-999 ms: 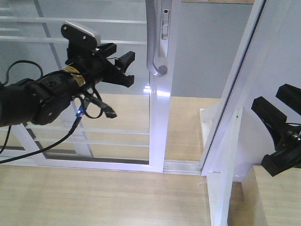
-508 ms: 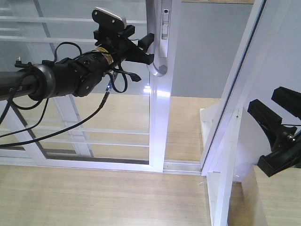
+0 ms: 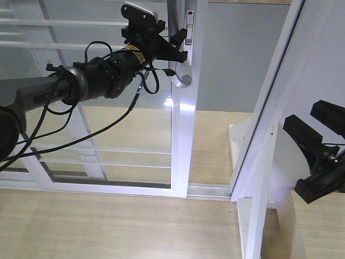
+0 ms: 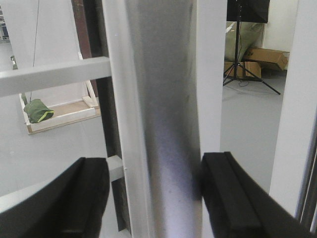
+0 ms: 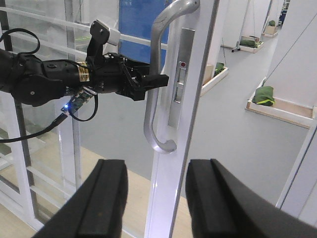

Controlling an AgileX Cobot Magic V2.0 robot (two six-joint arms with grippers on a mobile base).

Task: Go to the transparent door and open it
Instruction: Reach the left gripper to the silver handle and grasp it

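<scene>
Evidently the approach is done: the transparent door (image 3: 182, 145) stands right before the robot, its white stile upright on the floor track (image 3: 207, 190), and the left gripper (image 3: 179, 46) is at the curved grey handle (image 3: 183, 81) on that stile. Its wrist view shows the jaws open astride the handle, 1 finger (image 4: 237, 198) against or nearly against the metal and its fellow a little apart, so the clamp and the slide along the track are, I judge, yet to come. To the right, the slanting white jamb (image 3: 269, 118) stands apart from the stile, with grey floor showing between. The right gripper (image 3: 318, 156) hangs low beside that jamb, jaws open and empty, well apart from the handle. A narrow lock plate (image 3: 189, 27) sits just beside the handle, and the arm's loose cable (image 3: 116, 121) dangles before the glass, where it might snag.
</scene>
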